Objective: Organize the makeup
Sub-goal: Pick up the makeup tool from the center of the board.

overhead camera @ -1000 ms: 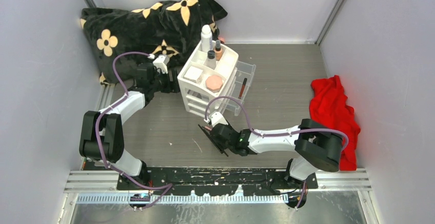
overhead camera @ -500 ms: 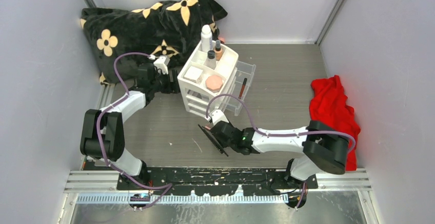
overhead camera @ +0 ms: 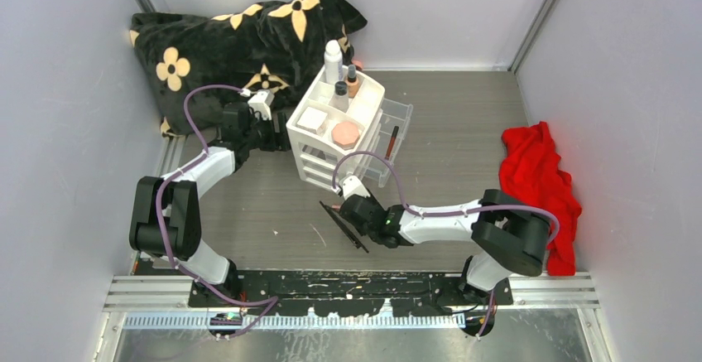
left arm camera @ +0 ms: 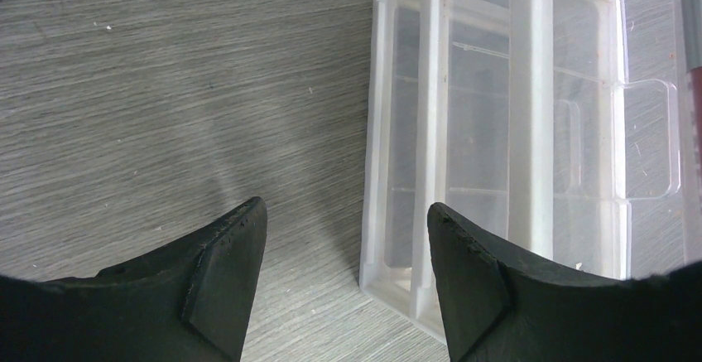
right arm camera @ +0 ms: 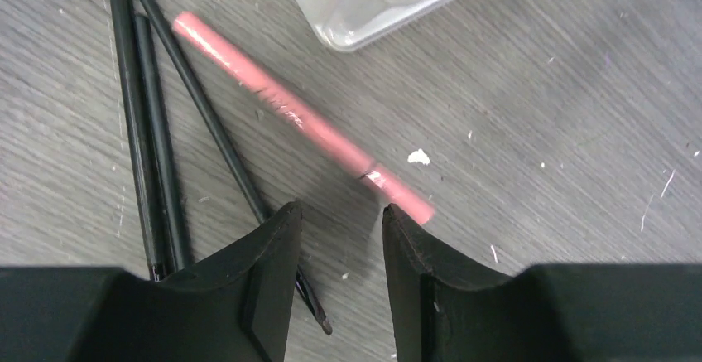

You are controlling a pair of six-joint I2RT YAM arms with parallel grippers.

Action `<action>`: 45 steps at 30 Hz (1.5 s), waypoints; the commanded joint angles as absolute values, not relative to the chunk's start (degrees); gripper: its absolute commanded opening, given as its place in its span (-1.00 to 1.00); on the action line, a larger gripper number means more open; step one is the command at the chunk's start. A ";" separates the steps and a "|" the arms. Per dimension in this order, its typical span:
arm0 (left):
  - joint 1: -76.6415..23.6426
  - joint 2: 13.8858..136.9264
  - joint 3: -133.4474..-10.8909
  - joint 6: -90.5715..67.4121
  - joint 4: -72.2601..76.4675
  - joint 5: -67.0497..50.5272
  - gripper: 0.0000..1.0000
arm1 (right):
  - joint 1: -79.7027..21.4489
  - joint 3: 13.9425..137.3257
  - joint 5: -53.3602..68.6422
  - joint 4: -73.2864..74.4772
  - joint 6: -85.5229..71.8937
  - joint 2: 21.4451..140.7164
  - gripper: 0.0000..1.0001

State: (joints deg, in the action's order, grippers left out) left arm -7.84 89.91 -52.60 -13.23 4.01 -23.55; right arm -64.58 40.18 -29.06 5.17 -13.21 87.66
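While right jaws gape, pink pencil point(right arm camera: 286, 105) lies ahead.

Table point(right arm camera: 538, 89) is matt grey wood-grain, dust-flecked; drawer unit point(left arm camera: 530, 130) clear, smooth, glossy plastic; pink pencil point(right arm camera: 281, 101) matt, scuffed; black pencils point(right arm camera: 137, 130) smooth, slight sheen; cloth point(overhead camera: 534, 171) soft red fabric; pillow point(overhead camera: 223, 39) plush.

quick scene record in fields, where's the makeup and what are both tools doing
left tool: open, empty, at the drawer unit's left side
right tool: open, empty, low over the pink pencil and black pencils on the table
unit top: white bottle, tan bottle, white box, pink compact
pulled-out drawer: one dark red stick
right of table: red cloth
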 commanded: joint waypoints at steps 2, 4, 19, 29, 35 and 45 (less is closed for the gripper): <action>-8.00 89.36 -54.54 -13.16 6.42 -23.52 0.43 | -64.16 42.06 -31.38 1.44 -13.35 90.43 -0.07; -7.97 89.43 -54.50 -13.14 6.42 -23.49 0.43 | -64.16 41.95 -30.43 1.08 -13.51 90.61 -0.07; -8.00 89.82 -54.58 -13.20 6.57 -23.60 0.43 | -63.68 41.75 -30.94 1.23 -14.11 85.62 -0.07; -8.00 89.14 -54.67 -13.34 6.37 -23.65 0.43 | -63.63 43.43 -34.36 -4.17 -6.82 89.14 0.10; -7.95 89.20 -54.58 -13.14 6.42 -23.38 0.43 | -63.56 41.67 -27.55 -6.94 3.43 88.98 0.24; -8.00 89.63 -54.51 -13.07 6.76 -23.47 0.43 | -60.79 42.49 -23.67 -5.47 14.24 88.15 0.26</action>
